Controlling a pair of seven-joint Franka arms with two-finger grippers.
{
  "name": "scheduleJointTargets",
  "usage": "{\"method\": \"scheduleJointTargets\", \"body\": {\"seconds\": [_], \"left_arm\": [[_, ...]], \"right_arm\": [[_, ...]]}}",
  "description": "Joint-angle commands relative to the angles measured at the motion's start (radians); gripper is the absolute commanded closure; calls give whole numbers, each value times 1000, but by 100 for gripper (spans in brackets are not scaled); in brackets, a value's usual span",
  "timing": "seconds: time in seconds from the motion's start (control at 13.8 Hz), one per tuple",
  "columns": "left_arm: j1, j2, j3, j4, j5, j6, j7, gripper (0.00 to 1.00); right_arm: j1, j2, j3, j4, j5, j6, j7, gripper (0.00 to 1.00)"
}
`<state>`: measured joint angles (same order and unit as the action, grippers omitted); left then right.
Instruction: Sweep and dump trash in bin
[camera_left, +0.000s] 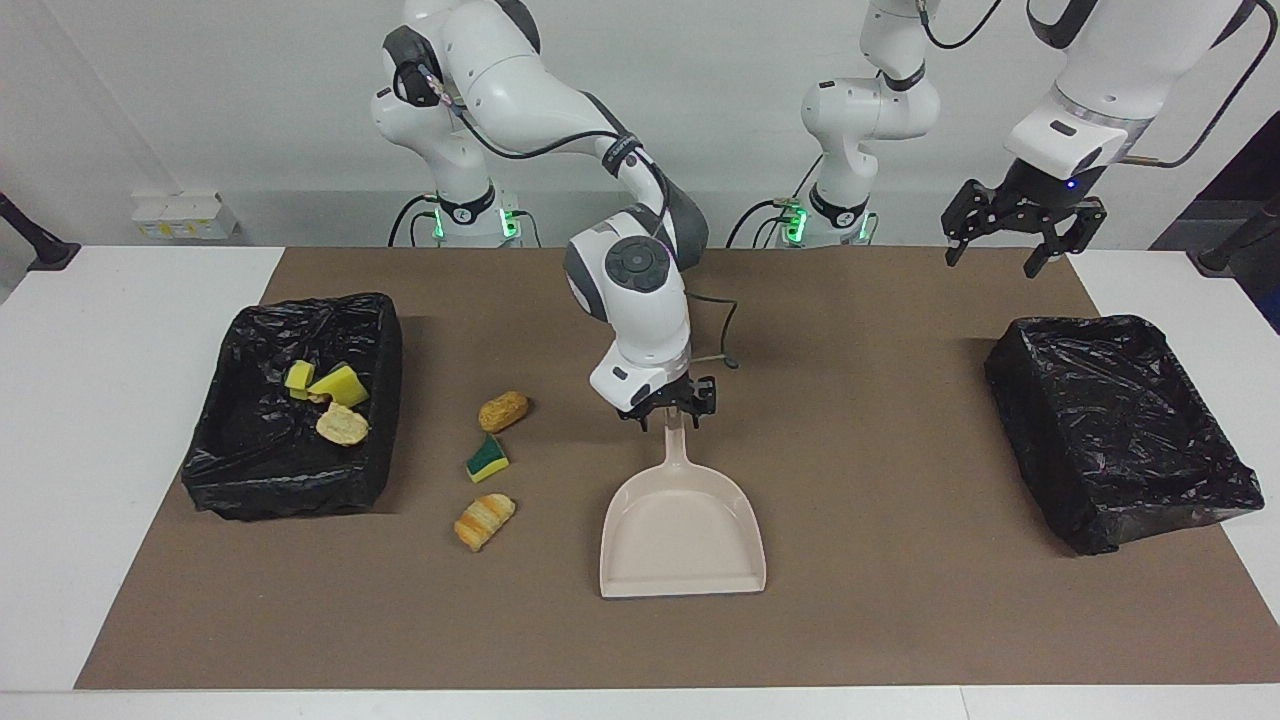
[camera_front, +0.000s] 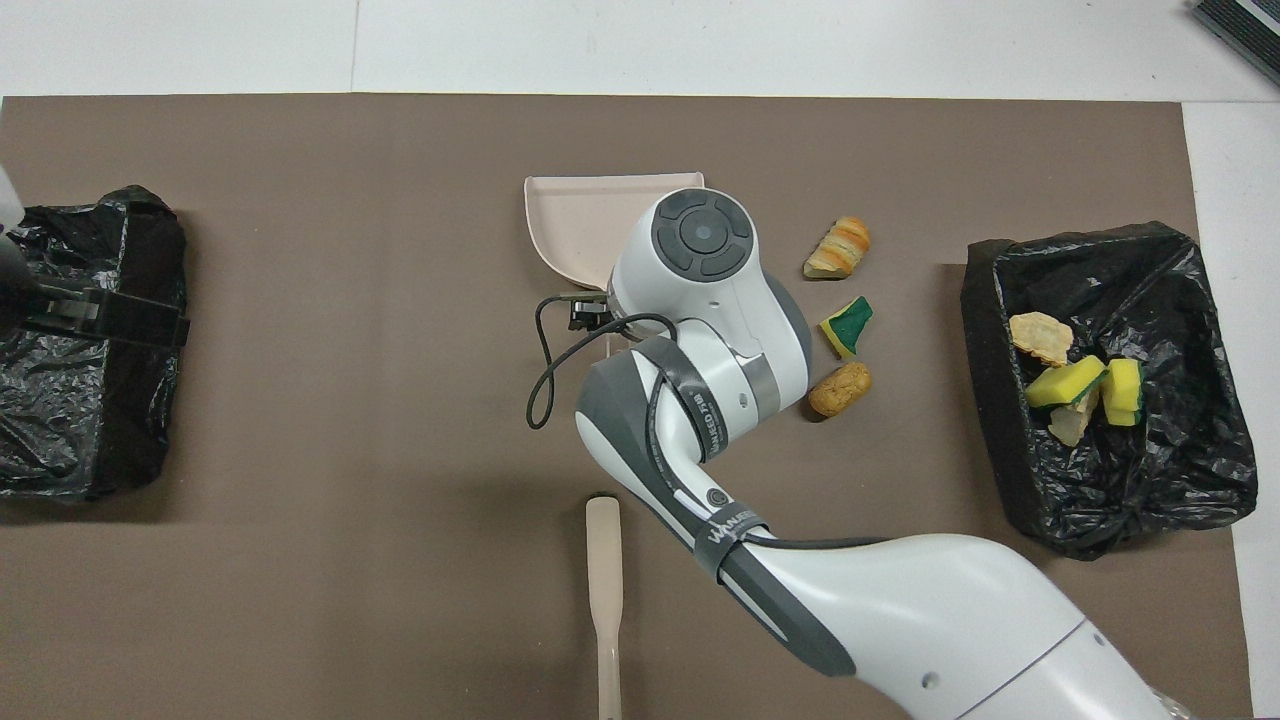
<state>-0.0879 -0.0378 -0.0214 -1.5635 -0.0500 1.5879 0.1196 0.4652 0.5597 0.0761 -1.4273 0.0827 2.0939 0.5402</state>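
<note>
Brown mat (camera_left: 860, 620) | dustpan (camera_left: 683, 530) between two black-lined bins | brush handle (camera_front: 603, 590) nearby
</note>
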Motion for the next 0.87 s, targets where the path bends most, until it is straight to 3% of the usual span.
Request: {"method": "scheduleJointTargets", "body": {"seconds": [0.0, 0.43, 0.8], "left_arm": [[7, 4, -3, 22, 15, -14, 0, 0], [7, 12, 0, 25, 12, -34, -5, 0], [3, 4, 11, 25, 13, -51, -9, 0]], "right_arm": [[-51, -81, 2, -15, 29, -34, -51, 0], [-129, -208, 7, -51, 35, -251, -154, 0], [-79, -377, 10, -303, 85, -252, -135, 0]]}}
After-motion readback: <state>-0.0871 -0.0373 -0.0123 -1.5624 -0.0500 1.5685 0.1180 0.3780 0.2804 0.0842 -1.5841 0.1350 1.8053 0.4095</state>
